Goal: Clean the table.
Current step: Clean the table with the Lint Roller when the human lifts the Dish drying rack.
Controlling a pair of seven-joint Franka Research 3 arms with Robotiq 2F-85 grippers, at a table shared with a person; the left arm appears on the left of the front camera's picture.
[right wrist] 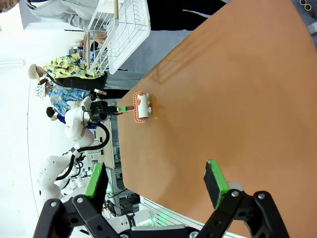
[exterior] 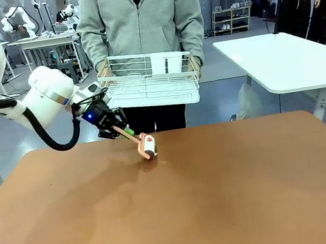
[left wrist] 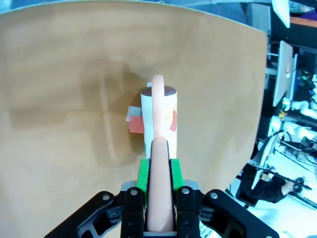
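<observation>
A lint roller (exterior: pixel 148 147) with a white drum and a salmon-pink handle rests its drum on the reddish-brown table (exterior: pixel 223 193), near the far edge and left of centre. My left gripper (exterior: pixel 124 131) is shut on the handle. In the left wrist view the green pads (left wrist: pixel 142 172) clamp the handle just behind the lint roller's drum (left wrist: pixel 159 114), which lies on the table (left wrist: pixel 64 124). My right gripper (right wrist: pixel 154 181) hangs open above the table (right wrist: pixel 237 99), holding nothing. From there the lint roller (right wrist: pixel 142 106) shows far off.
A person in a grey zip jacket stands at the far side, both hands holding a white wire basket (exterior: pixel 151 82) just past the table's edge. A white-topped table (exterior: pixel 289 60) stands at the back right. The near and right parts of the brown top are bare.
</observation>
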